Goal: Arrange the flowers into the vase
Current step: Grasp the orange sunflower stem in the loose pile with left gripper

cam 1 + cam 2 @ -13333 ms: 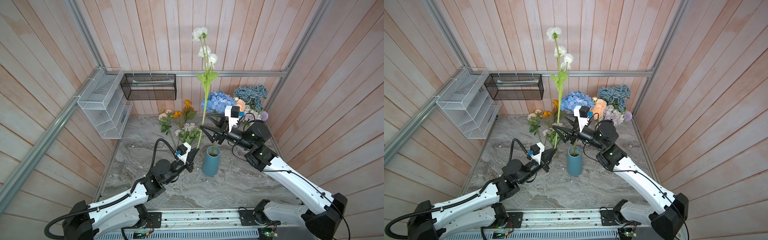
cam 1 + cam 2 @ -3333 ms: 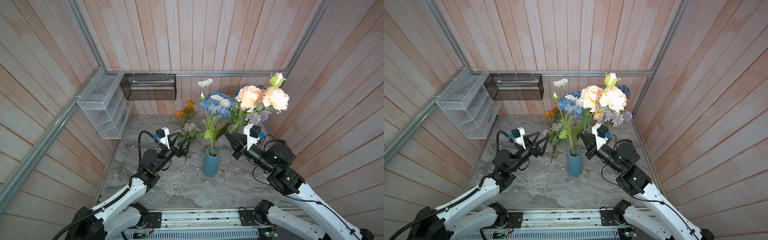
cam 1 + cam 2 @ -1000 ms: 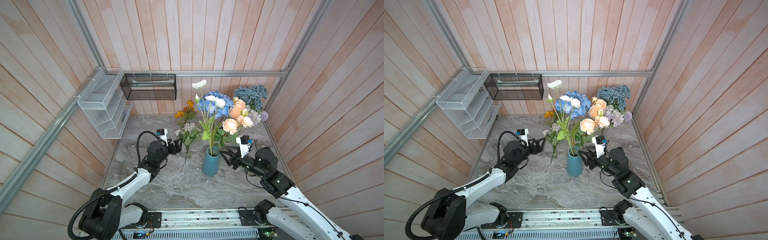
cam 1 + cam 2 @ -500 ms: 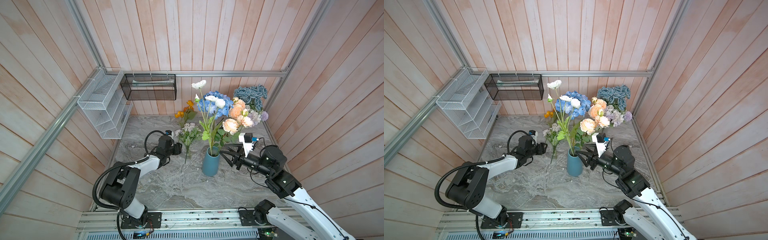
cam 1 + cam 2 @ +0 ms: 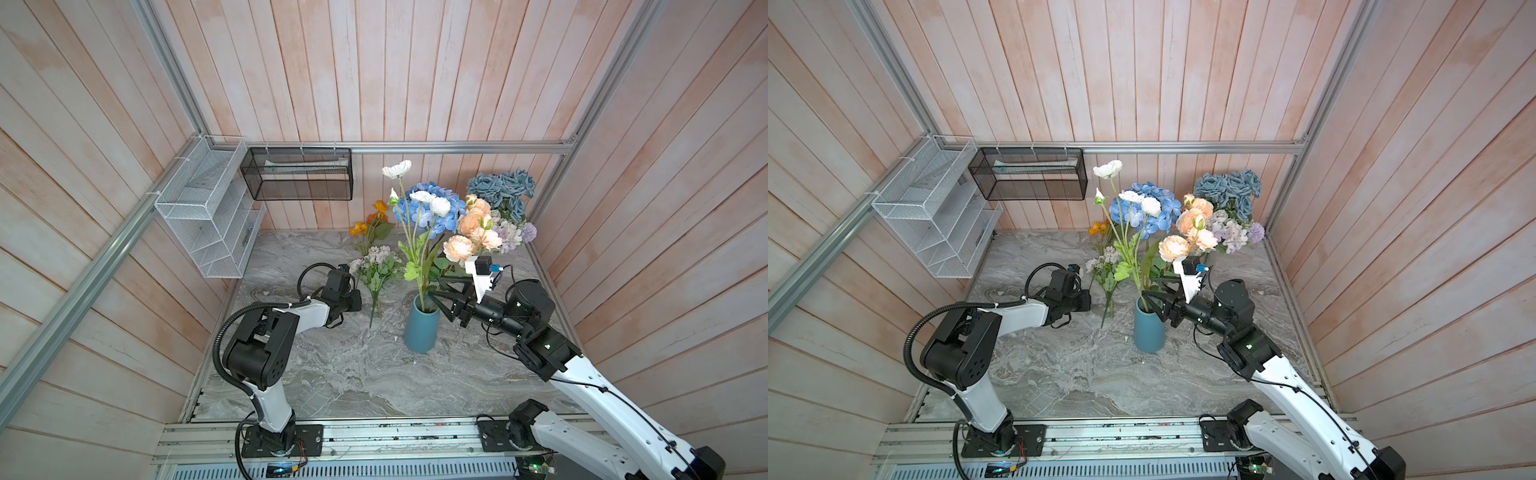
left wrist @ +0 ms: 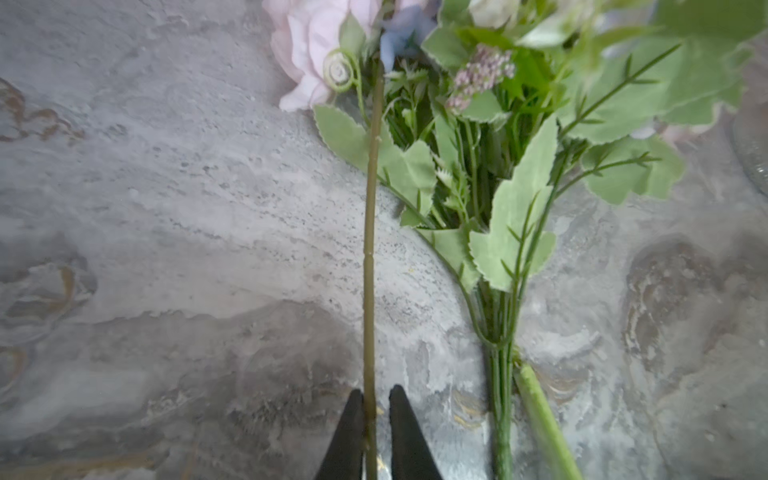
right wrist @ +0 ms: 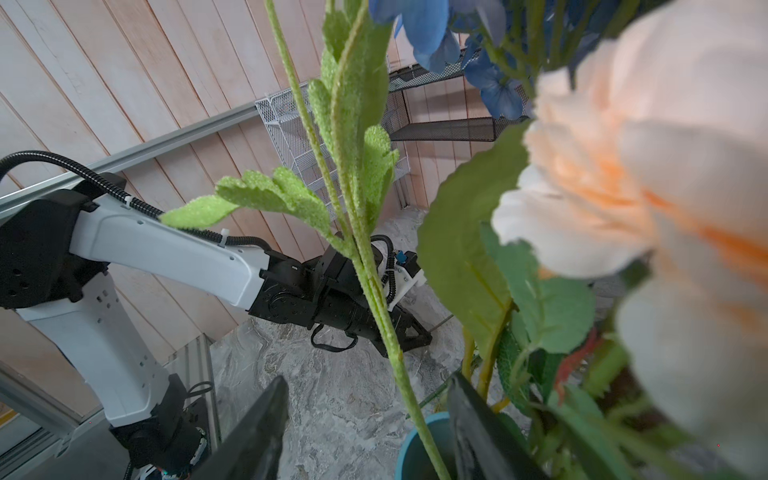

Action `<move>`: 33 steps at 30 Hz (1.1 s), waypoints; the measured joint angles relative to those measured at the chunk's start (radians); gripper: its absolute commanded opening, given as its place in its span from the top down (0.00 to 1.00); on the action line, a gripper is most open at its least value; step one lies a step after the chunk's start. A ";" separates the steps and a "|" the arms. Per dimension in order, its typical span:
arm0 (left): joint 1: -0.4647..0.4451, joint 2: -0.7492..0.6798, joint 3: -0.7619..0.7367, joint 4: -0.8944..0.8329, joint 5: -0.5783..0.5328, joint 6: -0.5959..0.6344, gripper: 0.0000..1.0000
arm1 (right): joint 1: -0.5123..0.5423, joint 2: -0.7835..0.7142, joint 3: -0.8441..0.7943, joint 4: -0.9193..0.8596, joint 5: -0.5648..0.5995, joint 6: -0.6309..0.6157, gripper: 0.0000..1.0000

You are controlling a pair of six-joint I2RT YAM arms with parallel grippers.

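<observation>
**Setting:** cell w/ pale wood-plank walls. A white wire-mesh rack hangs on the left wall and a black mesh basket on the back wall, both off the grey marble-look bench.

**Teal ceramic vase**: upright, approx. mid-bench, a little toward the right edge. It holds a white-bloomed spray on a fuzzy green stem, a spray of peach fabric roses and a blue hydrangea head. The sprays splay outward, prob. because the mouth is roomy for so few stems.

**Right gripper**: jaws apart, straddling the white spray's stem just above the vase mouth. No contact is visible. This reads as standing guard over a seated stem.

**Left gripper**: jaws closing on a thin olive-green stem that lies on the bench left of the vase. Orange fabric blooms sit at its far end. The jaws are well away from the blooms, prob. to spare the petals. How much stem is left behind the jaws is not shown.

**Mixed green sprig w/ small lilac florets**: flat on the bench just beside that stem. It may drag along on a lift.

**Stock at the back edge:**
- orange blooms
- dusty-blue roses, in the back right corner
- lilac cluster

None of these is in the vase yet.
</observation>
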 measured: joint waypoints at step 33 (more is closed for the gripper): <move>-0.030 -0.683 -0.281 0.142 0.116 -0.195 1.00 | 0.000 -0.051 0.001 0.093 0.012 0.053 0.39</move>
